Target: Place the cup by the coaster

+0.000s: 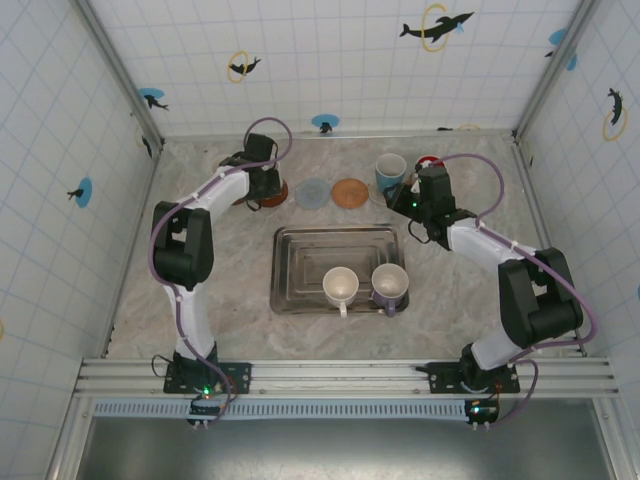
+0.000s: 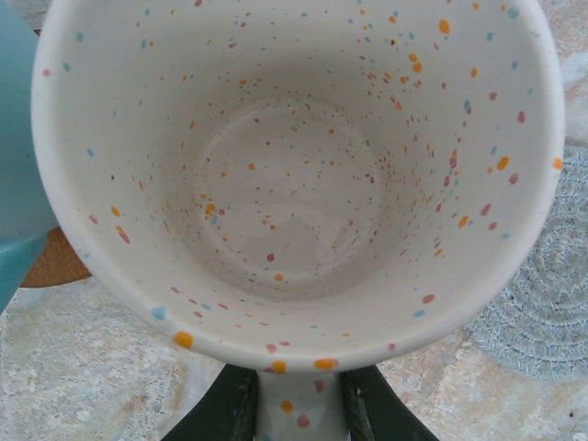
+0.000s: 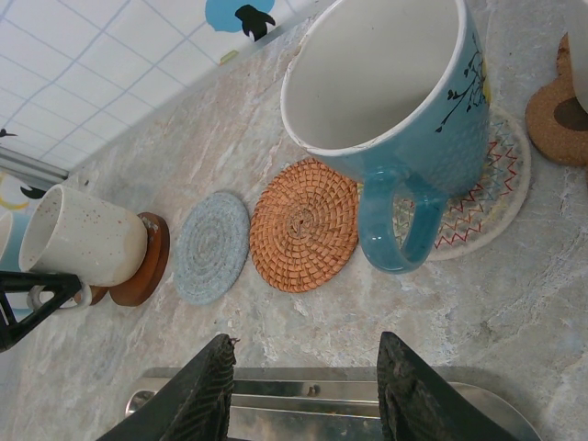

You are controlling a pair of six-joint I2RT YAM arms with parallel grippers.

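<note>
Marbled, stone-look table (image 1: 230, 290) is enclosed by white tiled walls, and at its far left the speckled cup (image 2: 294, 184) is held by its handle, which is clamped between the left fingers (image 2: 230, 409), on or just over a round wooden coaster (image 3: 152, 262); whether they touch cannot be told. The handle grip is judged to leave the glazed, tapered body upright for setting down, with the flat woven grey coaster (image 3: 213, 246) just beside it. The right fingers (image 3: 207, 395) are seen apart and empty above the steel tray (image 3: 322, 378), near a glossy blue mug (image 3: 404, 101).
</note>
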